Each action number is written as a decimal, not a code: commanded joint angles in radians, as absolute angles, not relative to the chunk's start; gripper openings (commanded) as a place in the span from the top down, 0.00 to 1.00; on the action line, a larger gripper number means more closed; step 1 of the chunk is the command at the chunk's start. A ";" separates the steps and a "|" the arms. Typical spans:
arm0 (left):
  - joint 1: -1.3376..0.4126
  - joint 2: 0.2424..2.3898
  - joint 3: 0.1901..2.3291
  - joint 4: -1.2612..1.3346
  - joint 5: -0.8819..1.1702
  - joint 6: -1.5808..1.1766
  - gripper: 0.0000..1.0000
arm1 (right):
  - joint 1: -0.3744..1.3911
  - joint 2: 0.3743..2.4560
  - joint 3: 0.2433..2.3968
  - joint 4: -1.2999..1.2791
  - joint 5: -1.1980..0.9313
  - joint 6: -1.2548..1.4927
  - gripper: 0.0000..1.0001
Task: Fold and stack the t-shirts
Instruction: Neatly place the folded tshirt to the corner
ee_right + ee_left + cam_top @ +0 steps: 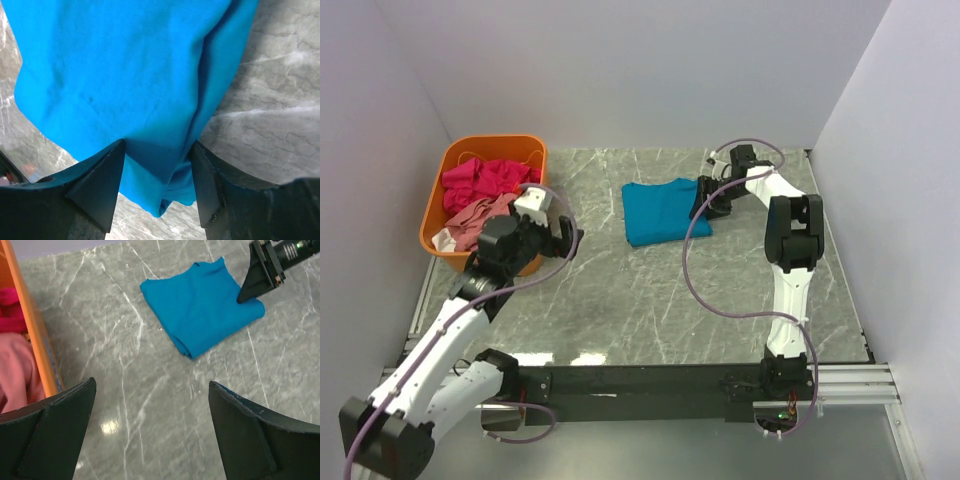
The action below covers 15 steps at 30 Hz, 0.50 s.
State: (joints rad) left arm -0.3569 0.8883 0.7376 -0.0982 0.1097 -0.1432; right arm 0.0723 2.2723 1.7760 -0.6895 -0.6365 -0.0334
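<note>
Nearest, left gripper [560,238]: black fingers spread wide, nothing between them, hanging above grey marble-patterned table [620,300], just beside orange plastic basket [490,142]. Inside basket, crumpled magenta-pink cotton t-shirt [490,180] toward the far side, dusty salmon-pink t-shirt [475,220] nearer. Mid-table, teal-blue t-shirt [660,210], folded into a rough rectangle. At its right edge, right gripper [157,145]: jaws apart, straddling the cloth without pinching it; possibly touching the fabric, hard to tell.

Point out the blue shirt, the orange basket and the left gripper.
blue shirt [660,210], top view, middle of the folded cloth.
orange basket [495,141], top view, far rim.
left gripper [152,385], left wrist view, midway between its fingertips.
</note>
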 commanded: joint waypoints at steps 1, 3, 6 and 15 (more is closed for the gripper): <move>-0.357 0.772 0.695 -0.110 0.117 -0.123 0.00 | 0.083 2.296 1.805 -0.744 -0.621 -0.020 0.38; -0.357 0.732 0.670 -0.107 0.121 -0.124 0.01 | 0.086 2.295 1.810 -0.735 -0.608 -0.011 0.38; -0.357 0.670 0.621 -0.092 0.127 -0.118 0.00 | 0.101 2.293 1.825 -0.733 -0.568 -0.009 0.41; -0.357 0.655 0.629 -0.106 0.141 -0.101 0.01 | 0.078 2.286 1.836 -0.747 -0.560 -0.017 1.00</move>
State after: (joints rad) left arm -0.3569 0.6590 0.6266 -0.1219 0.1177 -0.1162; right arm 0.0948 2.3051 1.8202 -0.7376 -0.5827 -0.0139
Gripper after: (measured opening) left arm 0.995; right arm 0.028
